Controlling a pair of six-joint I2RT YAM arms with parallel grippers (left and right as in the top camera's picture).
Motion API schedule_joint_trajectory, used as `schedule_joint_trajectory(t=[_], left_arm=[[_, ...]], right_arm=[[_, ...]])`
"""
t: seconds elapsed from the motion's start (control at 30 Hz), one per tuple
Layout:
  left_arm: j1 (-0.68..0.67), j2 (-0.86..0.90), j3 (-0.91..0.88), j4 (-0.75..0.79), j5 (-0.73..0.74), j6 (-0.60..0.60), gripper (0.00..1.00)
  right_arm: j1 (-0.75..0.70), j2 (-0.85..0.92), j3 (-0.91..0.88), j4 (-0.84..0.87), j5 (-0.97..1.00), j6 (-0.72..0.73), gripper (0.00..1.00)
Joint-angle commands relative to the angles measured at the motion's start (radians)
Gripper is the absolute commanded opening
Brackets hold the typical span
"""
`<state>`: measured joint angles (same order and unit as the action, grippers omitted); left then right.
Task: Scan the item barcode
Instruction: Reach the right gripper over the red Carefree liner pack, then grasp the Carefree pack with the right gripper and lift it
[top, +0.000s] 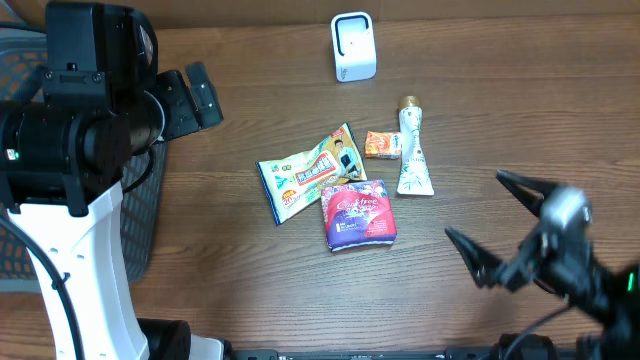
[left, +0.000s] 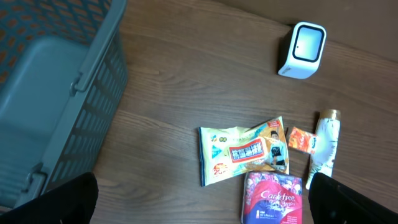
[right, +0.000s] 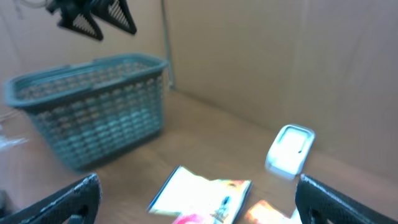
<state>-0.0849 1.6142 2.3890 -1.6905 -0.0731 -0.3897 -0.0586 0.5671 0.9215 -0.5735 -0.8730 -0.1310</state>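
Overhead and wrist views of a barcode-scanning bench. Four candidate items lie clustered at the middle of the bench (top: 250, 60): a snack packet (top: 310, 172), a purple packet (top: 358, 213) touching its near edge, a small orange box (top: 381, 144), and a tube (top: 413, 150) just beside the box. The white scanner (top: 352, 45) stands apart from them, at the far side.

The right fingers (top: 520, 187) are spread wide and hold nothing. They hover near the cluster, which lies to their left and slightly beyond. The tube is the closest item. Its long axis runs near to far, with the cap pointing toward the scanner's side, so a grasp across its width appears the likeliest approach.

The left fingers (left: 348, 199) are also wide and empty. They hang high over the edge of the grey basket (left: 62, 93), farther from the items, so the right arm is judged the better placed. No item shows in the visible part of the basket. No item is yet lifted or presented to the scanner.
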Motion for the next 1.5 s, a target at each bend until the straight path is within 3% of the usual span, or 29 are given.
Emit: schedule_joint_trajectory(t=[0.0, 0.13, 0.27, 0.43, 0.53, 0.73, 1.07, 1.27, 1.47], left_arm=[[0.001, 0.002, 0.002, 0.001, -0.013, 0.009, 1.00], [0.001, 0.002, 0.002, 0.001, -0.013, 0.009, 1.00], [0.001, 0.002, 0.002, 0.001, -0.013, 0.009, 1.00], [0.001, 0.002, 0.002, 0.001, -0.013, 0.009, 1.00], [0.001, 0.002, 0.002, 0.001, -0.013, 0.009, 1.00], [0.001, 0.002, 0.002, 0.001, -0.013, 0.009, 1.00], [0.001, 0.002, 0.002, 0.001, -0.013, 0.009, 1.00], [0.001, 0.002, 0.002, 0.001, -0.013, 0.009, 1.00], [0.001, 0.002, 0.002, 0.001, -0.013, 0.009, 1.00]], right_arm=[[-0.003, 0.168, 0.116, -0.088, -0.214, 0.025, 1.00], [-0.003, 0.312, 0.130, -0.091, -0.393, 0.111, 1.00], [0.005, 0.462, 0.130, -0.065, -0.354, 0.229, 1.00], [0.180, 0.579, 0.132, -0.136, 0.214, 0.391, 1.00], [0.414, 0.680, 0.172, -0.239, 0.621, 0.453, 1.00], [0.715, 0.906, 0.249, -0.343, 1.025, 0.483, 1.00], [0.924, 1.048, 0.251, -0.274, 1.199, 0.415, 1.00], [1.009, 1.048, 0.253, -0.219, 1.069, 0.415, 1.00], [1.091, 1.080, 0.253, -0.164, 1.152, 0.319, 1.00]])
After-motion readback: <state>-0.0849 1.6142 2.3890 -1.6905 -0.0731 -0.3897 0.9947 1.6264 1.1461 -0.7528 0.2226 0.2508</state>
